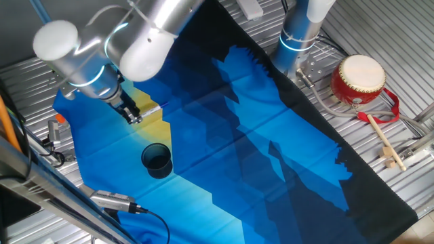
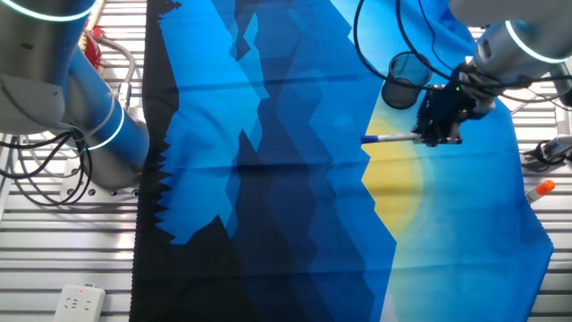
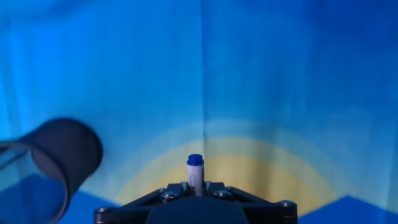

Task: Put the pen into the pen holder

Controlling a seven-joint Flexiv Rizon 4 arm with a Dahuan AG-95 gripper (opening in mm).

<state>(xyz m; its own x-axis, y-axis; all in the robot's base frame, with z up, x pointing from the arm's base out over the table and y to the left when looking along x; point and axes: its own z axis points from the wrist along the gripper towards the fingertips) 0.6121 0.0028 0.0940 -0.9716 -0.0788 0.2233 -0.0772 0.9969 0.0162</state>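
My gripper (image 2: 440,127) is shut on the pen (image 2: 390,139), a slim white marker that sticks out sideways from the fingers above the yellow patch of the cloth. In the hand view the pen (image 3: 195,174) points away from the gripper (image 3: 195,186) with its blue tip foremost. The pen holder (image 1: 156,160), a dark navy cup, stands upright on the blue cloth, apart from the gripper (image 1: 133,115). It also shows in the other fixed view (image 2: 407,79) and at the left of the hand view (image 3: 62,155). The pen is held off the cloth, to one side of the cup.
A blue and black cloth (image 1: 237,135) covers the table. A red-and-cream drum (image 1: 358,78) and a wooden drumstick (image 1: 386,146) lie off the cloth. A second arm's base (image 2: 89,116) stands beside the cloth. An orange-capped item (image 2: 541,189) and a power strip (image 2: 79,300) lie at the edges.
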